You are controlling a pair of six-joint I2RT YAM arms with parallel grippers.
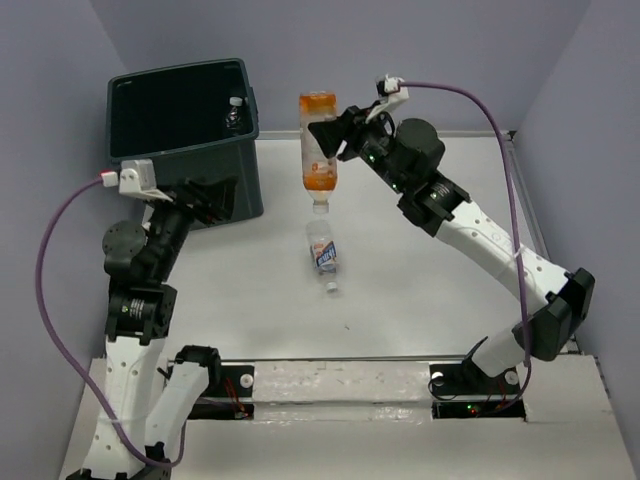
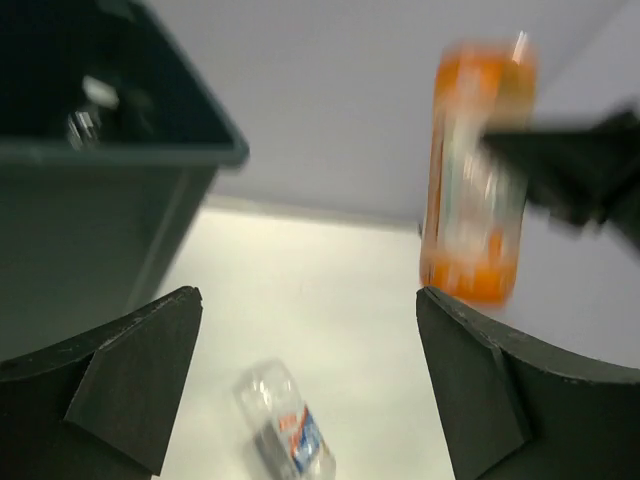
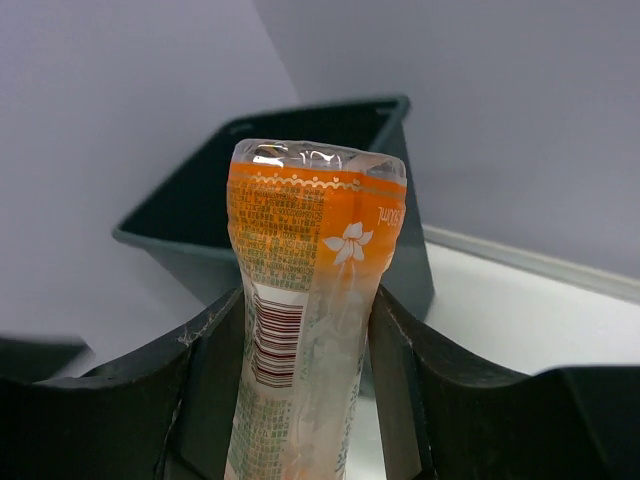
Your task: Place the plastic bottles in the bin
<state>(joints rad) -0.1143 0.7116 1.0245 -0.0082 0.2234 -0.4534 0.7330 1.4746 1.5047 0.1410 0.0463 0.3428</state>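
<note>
Right claw (image 3: 305, 330) gripping an orange bottle (image 3: 310, 230) up in the air right of the bin (image 1: 190, 147), left claw (image 2: 310, 370) wide open by the bin's front, blue-label bottle (image 1: 322, 252) lying on the table (image 1: 420, 300) right of the bin, one small bottle (image 1: 233, 115) inside the bin
</note>
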